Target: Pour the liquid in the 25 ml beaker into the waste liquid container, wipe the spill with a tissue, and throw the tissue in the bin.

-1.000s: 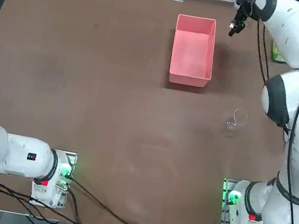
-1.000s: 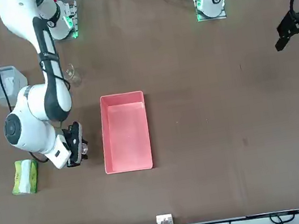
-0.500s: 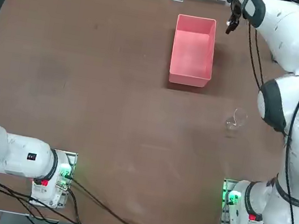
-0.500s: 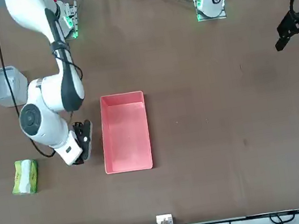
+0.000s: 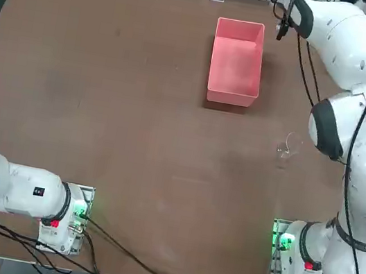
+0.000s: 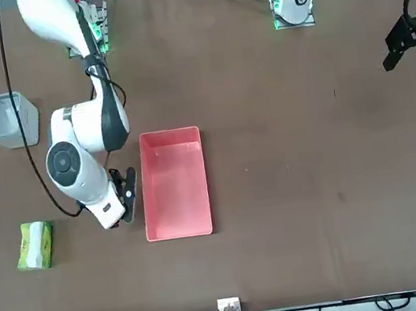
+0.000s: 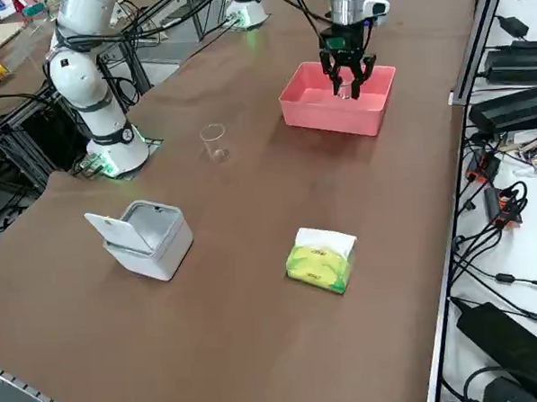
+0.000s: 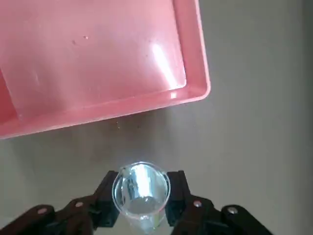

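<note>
The 25 ml beaker (image 8: 141,196) is pinched upright between the two fingers (image 8: 178,196) of the right gripper (image 8: 142,198), mouth toward the wrist camera (clear liquid is seen inside); the waste liquid container (image 8: 146,105) lies just beyond the fingertips, its near wall beside them but apart; the beaker is held over bare table, not yet over the tray.

text: none legible | tissue pack (image 7: 320,261): print perhaps present, too small to read | other labels: none seen
</note>
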{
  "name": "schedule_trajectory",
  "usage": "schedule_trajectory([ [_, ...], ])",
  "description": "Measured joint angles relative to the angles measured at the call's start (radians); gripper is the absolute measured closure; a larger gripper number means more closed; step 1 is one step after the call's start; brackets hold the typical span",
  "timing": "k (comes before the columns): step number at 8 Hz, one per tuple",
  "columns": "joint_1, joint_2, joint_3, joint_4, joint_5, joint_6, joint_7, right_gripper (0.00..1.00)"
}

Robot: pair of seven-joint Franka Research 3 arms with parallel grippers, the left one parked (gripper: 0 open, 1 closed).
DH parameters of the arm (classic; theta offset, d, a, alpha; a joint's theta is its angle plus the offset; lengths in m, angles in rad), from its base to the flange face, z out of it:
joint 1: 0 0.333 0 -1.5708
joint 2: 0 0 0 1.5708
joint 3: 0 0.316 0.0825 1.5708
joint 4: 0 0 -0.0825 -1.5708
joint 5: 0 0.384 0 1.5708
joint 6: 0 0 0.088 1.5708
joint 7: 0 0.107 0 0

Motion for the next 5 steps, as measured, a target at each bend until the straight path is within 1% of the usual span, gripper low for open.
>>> schedule_trajectory([
  [5,0.035,0.046,0.0,0.094,-0.161,-0.048,0.124,0.52],
])
